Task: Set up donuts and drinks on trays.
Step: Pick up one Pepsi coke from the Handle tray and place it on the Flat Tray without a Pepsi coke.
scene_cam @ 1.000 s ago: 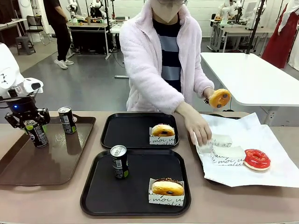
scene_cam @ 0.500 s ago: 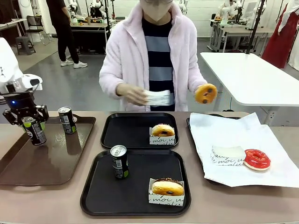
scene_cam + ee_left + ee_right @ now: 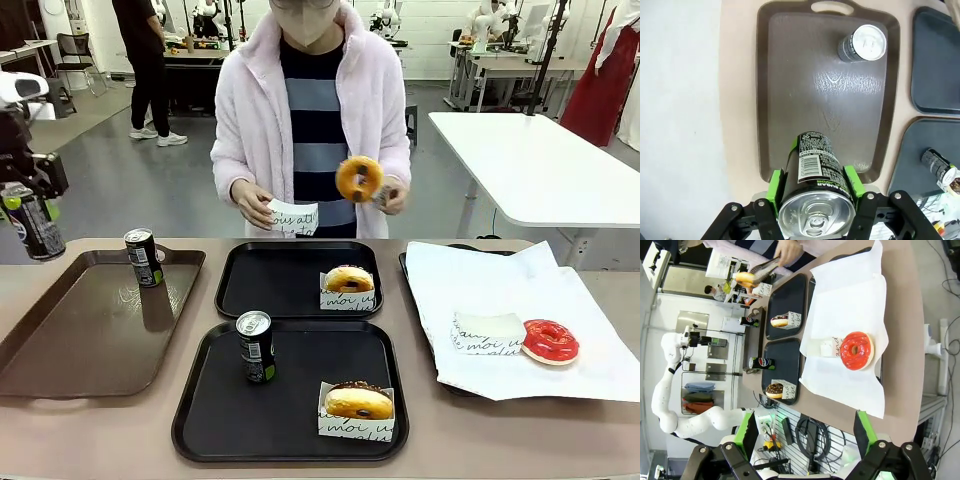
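- Beige counter point(image 3: 120, 440) carries two black trays point(image 3: 270, 275), each holding a sleeved donut point(image 3: 348, 279); the near tray point(image 3: 190, 400) has one can point(image 3: 256, 346).
- Left tool point(image 3: 813, 182) clamps another can point(image 3: 815, 162) above the brown tray point(image 3: 790, 100).
- Right tool point(image 3: 805, 430) gapes empty.

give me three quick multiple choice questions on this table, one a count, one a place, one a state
1. How many cans stand on the brown tray?
A) one B) two C) three
2. Where does the red-glazed donut lie?
A) on the brown tray B) on the white paper C) on the floor
3. The left gripper is
A) open and empty B) shut on a donut C) shut on a lifted can

Key: 1 A, a single one stands near the tray's far edge. 2 B, it rests on the paper at the robot's right. 3 C, the green pads clamp its sides, above the table.
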Tool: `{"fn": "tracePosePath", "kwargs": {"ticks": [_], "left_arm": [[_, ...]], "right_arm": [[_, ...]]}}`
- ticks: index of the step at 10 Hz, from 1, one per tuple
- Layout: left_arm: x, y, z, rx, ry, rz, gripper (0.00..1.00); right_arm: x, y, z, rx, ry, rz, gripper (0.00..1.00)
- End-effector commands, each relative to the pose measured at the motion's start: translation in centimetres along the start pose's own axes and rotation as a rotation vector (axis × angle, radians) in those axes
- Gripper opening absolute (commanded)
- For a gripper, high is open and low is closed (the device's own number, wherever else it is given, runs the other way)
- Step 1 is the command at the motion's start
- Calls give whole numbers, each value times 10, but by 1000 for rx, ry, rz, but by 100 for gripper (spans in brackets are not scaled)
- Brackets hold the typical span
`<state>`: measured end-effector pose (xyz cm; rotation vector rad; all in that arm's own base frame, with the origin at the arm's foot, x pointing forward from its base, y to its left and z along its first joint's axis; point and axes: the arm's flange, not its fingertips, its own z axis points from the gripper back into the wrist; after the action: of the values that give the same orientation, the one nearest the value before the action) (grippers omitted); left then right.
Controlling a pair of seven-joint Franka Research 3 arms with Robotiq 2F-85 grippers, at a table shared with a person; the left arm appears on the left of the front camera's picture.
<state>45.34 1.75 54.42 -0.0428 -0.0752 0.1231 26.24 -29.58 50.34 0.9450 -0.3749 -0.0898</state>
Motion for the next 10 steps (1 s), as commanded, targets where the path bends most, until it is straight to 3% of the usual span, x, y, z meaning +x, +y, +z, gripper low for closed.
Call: {"fn": "tracePosePath", "kwargs": {"ticks": [1, 2, 3, 5, 10], "left_arm": [[4, -1, -12, 5, 19, -2, 4], [4, -1, -12, 5, 19, -2, 4], [-1, 0, 0, 0, 1, 0, 59], [-2, -31, 5, -55, -80, -61, 59], [-10, -133, -14, -112, -33, -244, 59]], "right_arm": [[2, 0, 0, 26, -21, 14, 100], [2, 0, 0, 26, -21, 14, 100], [2, 0, 0, 26, -21, 14, 100], [2, 0, 0, 26, -21, 14, 100], [2, 0, 0, 26, -21, 14, 100]]}}
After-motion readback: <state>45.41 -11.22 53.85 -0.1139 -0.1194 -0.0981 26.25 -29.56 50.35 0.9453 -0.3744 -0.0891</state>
